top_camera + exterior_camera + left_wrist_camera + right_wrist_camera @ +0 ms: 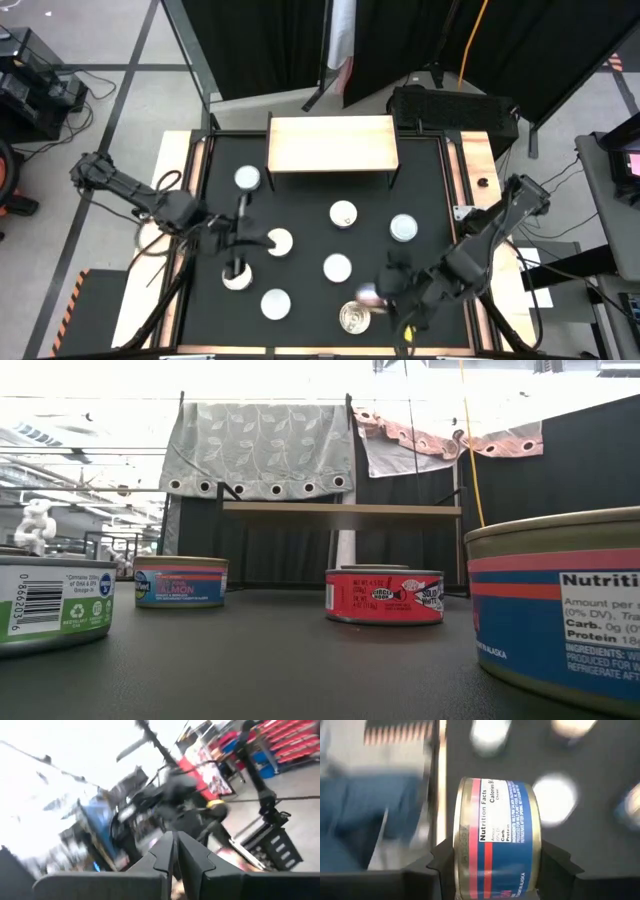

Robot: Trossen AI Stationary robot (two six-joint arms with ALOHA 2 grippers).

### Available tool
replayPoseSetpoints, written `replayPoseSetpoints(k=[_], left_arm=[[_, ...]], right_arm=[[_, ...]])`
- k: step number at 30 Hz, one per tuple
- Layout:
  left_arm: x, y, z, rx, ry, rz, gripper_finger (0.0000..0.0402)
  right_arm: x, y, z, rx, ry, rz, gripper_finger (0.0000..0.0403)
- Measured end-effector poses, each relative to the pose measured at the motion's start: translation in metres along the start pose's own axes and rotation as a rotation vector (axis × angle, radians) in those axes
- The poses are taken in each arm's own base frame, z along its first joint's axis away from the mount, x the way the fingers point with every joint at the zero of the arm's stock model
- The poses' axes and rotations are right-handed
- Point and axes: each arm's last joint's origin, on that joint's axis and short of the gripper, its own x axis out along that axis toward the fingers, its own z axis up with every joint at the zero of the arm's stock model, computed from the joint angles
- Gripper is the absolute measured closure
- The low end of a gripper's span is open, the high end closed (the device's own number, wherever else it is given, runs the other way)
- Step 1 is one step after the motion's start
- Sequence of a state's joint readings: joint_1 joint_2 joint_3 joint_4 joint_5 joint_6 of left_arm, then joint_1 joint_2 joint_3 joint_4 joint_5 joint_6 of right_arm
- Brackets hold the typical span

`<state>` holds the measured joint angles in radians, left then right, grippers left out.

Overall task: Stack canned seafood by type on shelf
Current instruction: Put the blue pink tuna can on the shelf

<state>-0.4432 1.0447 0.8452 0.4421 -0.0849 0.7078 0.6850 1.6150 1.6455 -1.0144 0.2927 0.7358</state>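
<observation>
Your black mat (310, 215) sits between pale wood side boards; dark curtains hang behind. One shelf (331, 143) at the far edge, top bare. Count eight tins lying flat on the mat (342, 214), well apart, plus one blue-red tin (495, 837) clamped in your right gripper (492, 870) near the front edge. Left gripper (173, 851) fingers together, front-left.

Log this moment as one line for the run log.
right claw: shut on blue-and-red-labelled round salmon tin, lifted | left claw: shut, empty | light wood shelf: bare top | other silver-lidded tins: on black mat
</observation>
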Motion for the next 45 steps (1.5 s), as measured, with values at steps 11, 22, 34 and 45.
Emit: replayPoseSetpoints(k=[11,22,34,45], left_arm=[[-0.008,-0.026,0.033,0.558,0.092,0.084,0.0305],[0.001,0.003,0.023,1.246,0.314,0.287,0.0120],[0.005,0.051,-0.019,1.510,0.614,0.285,0.0114],[-0.002,0.080,-0.044,1.621,0.777,0.252,0.0114]], right_arm=[[-0.094,-0.048,0.110,0.094,-0.605,-0.139,0.0212],[-0.111,-0.108,0.154,0.183,-0.736,-0.062,0.0208],[-0.117,-0.182,0.185,0.236,-0.819,0.075,0.0207],[-0.096,-0.224,0.195,0.301,-0.767,0.166,0.0207]])
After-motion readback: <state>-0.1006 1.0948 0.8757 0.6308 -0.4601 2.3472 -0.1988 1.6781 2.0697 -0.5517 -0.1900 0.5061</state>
